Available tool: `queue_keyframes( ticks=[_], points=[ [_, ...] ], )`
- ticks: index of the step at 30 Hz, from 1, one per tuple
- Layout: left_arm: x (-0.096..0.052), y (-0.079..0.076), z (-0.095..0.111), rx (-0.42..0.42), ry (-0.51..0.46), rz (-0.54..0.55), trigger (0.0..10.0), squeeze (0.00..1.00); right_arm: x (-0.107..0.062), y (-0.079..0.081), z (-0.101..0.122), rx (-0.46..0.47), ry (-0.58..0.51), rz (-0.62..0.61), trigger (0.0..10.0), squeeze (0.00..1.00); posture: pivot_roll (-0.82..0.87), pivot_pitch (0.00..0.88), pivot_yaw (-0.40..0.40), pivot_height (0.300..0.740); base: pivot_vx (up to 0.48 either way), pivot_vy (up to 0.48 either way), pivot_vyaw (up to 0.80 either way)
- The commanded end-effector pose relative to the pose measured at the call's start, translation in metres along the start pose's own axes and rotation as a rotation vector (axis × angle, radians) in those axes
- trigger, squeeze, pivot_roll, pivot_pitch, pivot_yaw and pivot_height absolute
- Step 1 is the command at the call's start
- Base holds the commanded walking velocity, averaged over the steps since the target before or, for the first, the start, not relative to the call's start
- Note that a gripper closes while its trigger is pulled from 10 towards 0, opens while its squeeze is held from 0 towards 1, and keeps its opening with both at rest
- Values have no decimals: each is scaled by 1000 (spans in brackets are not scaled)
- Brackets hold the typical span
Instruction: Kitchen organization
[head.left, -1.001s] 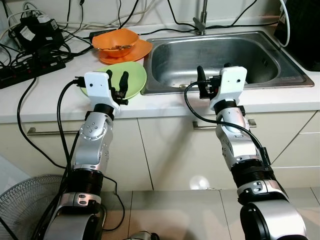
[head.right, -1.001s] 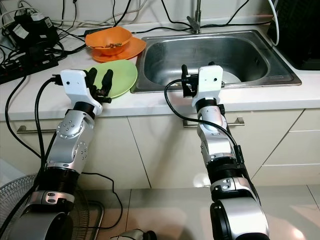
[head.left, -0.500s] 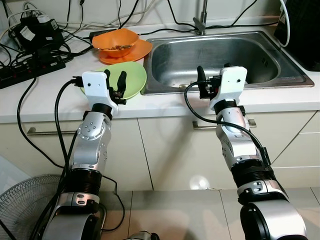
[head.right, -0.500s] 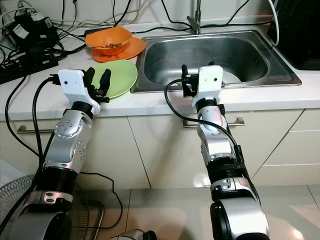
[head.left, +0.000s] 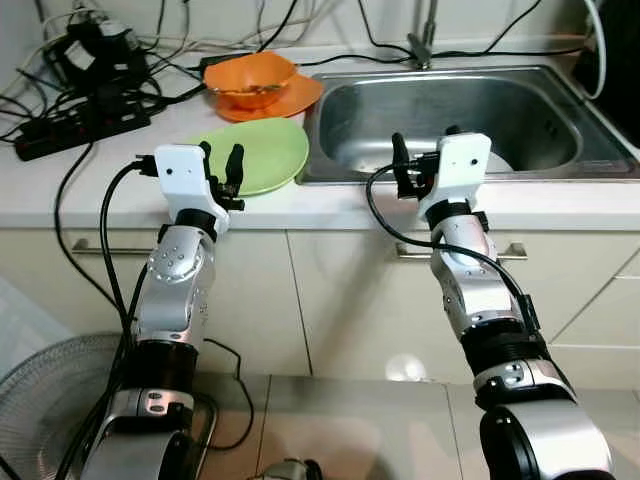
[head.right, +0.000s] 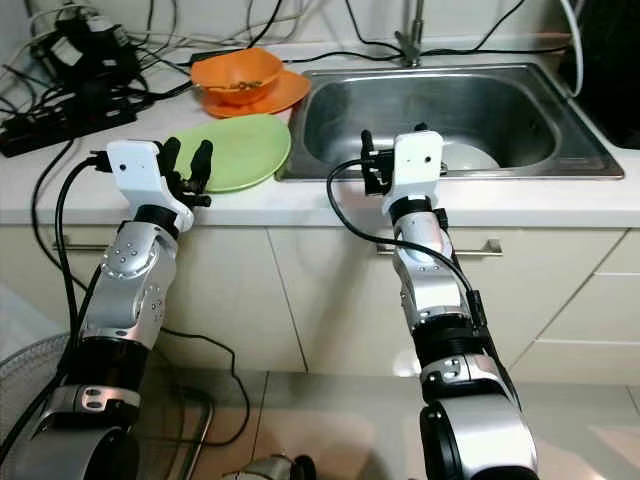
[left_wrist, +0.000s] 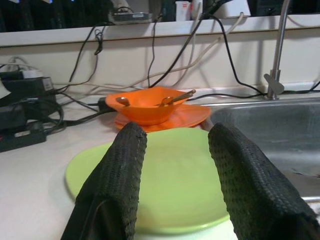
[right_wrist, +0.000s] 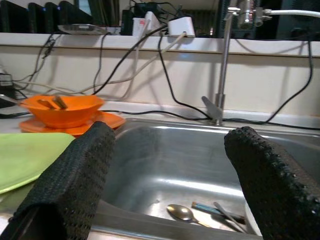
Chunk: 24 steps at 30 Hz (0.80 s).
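Note:
A light green plate (head.left: 256, 154) lies on the white counter left of the steel sink (head.left: 452, 110). Behind it an orange bowl (head.left: 250, 79) with utensils inside sits on an orange plate (head.left: 297, 99). My left gripper (head.left: 220, 163) hovers open at the green plate's near edge, fingers pointing over it. My right gripper (head.left: 424, 163) is open above the sink's front rim. Inside the sink lie a spoon (right_wrist: 182, 212), other cutlery (right_wrist: 220, 211) and a white dish (head.right: 468, 156).
A black power strip (head.left: 85, 130), adapters and tangled cables crowd the counter's back left. The faucet (head.left: 428, 40) rises behind the sink. A dark appliance (head.left: 617, 50) stands at the far right. Cabinet drawers with metal handles sit below; a fan (head.left: 35, 400) stands on the floor.
The camera has shifted, so the scene sits further right. My left gripper has edged left relative to the green plate. The right arm has moved too.

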<state>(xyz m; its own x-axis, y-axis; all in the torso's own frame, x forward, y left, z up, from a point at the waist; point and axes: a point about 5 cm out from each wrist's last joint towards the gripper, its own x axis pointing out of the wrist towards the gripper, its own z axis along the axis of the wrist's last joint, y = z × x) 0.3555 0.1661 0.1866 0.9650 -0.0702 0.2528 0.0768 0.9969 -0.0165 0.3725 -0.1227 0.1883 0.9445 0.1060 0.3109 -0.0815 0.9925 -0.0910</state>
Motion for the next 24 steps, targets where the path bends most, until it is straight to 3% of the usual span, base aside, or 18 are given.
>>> queue_keyframes(
  ticks=[1, 17, 24],
  points=[
    [-1, 4, 1, 6, 0, 15, 10000, 0, 0, 2, 2, 5, -2, 7, 10000, 0, 137, 49, 97, 740, 0, 0, 0],
    [-2, 2, 0, 2, 8, 15, 10000, 0, 0, 1, 2, -21, 8, 21, 10000, 0, 133, 47, 95, 740, 0, 0, 0],
    [-1, 2, 0, 5, 10, 15, 10000, 0, 0, 4, 2, -21, 2, 32, 10000, 0, 132, 43, 96, 740, 0, 0, 686]
  ],
)
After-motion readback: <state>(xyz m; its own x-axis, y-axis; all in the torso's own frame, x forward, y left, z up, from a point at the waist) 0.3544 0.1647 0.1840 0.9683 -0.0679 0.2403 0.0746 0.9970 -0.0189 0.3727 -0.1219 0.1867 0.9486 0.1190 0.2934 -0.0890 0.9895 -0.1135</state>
